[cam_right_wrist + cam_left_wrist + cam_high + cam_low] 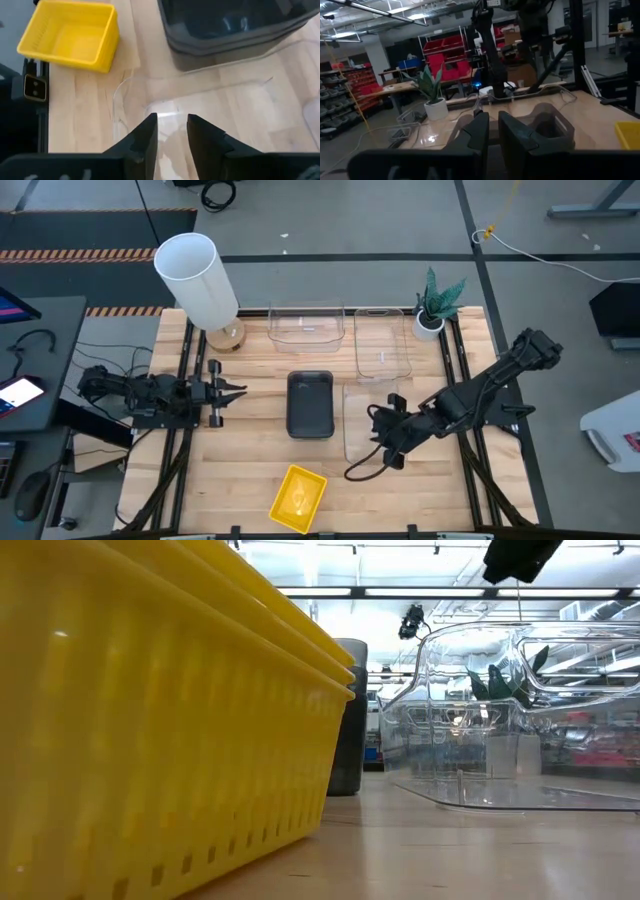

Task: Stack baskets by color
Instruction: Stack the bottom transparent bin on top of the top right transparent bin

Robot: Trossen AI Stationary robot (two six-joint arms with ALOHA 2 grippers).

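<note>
A stack of dark grey baskets (310,402) sits at the table's middle. A stack of yellow baskets (298,498) rests near the front edge. One clear basket (358,420) lies on its bottom just right of the grey stack. Two more clear baskets (305,325) (382,340) are at the back. My right gripper (170,125) (385,438) slants down over the near end of the clear basket (225,100), open, with both fingers still above that end's rim. My left gripper (225,392) (493,135) waits at the table's left, shut and holding nothing. My right gripper moves with its fingers apart in the air above the clear basket, coming from above and the table's right. No finger touches the clear wall. The basket rests flat on the table.
A tall white cylinder (200,280) stands at the back left and a small potted plant (437,305) at the back right. Bare wood lies between the grey stack and the left gripper, and to the right of the yellow stack.
</note>
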